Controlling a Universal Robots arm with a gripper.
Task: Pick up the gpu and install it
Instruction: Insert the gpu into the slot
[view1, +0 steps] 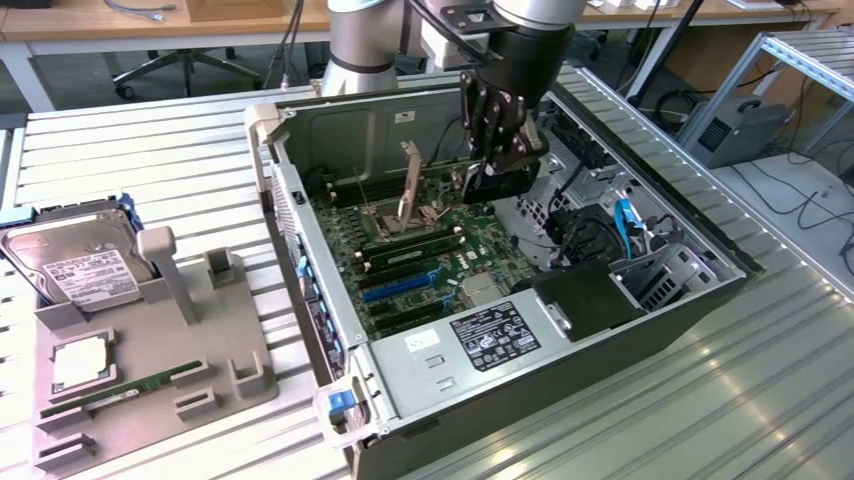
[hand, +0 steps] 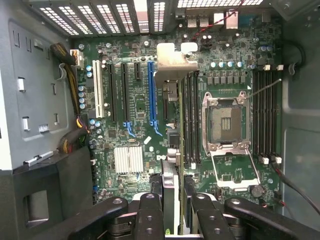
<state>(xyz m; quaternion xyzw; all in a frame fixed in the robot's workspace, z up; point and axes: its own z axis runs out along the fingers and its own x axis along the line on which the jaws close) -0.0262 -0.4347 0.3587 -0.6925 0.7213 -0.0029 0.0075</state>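
Your end effector (hand: 172, 202) sits closest to the wrist camera, its black fingers (hand: 150, 212) pinching the graphics card (hand: 170, 182) between them. You see the card edge-on there, a thin strip running away from the fingers to its silvery bracket (hand: 172, 62) at the far end.

In the exterior view the end effector (view1: 501, 165) reaches down into the open computer case (view1: 287, 200). It holds the card upright on its long edge, with the bracket (view1: 412, 178) standing inside the case, apart from the case's wall on the exterior view's left. The card hangs over the circuit board (view1: 447, 262); you cannot tell whether its lower edge touches any slot.

In the wrist view the card lies between the long blue slot (hand: 151, 92) and the rows of black memory slots (hand: 192, 115). Just past those rows the processor socket (hand: 225, 122) stands with its metal frame swung open. A finned silver cooler block (hand: 128, 159) sits on the board near the blue slot.

The case lies on its side on a slatted metal worktop (view1: 747, 400). On the exterior view's left, well apart from the case, a grey tray (view1: 227, 350) carries a hard drive (view1: 87, 270) with a white label, a square chip (view1: 80, 360) and a narrow green memory stick (view1: 120, 392).
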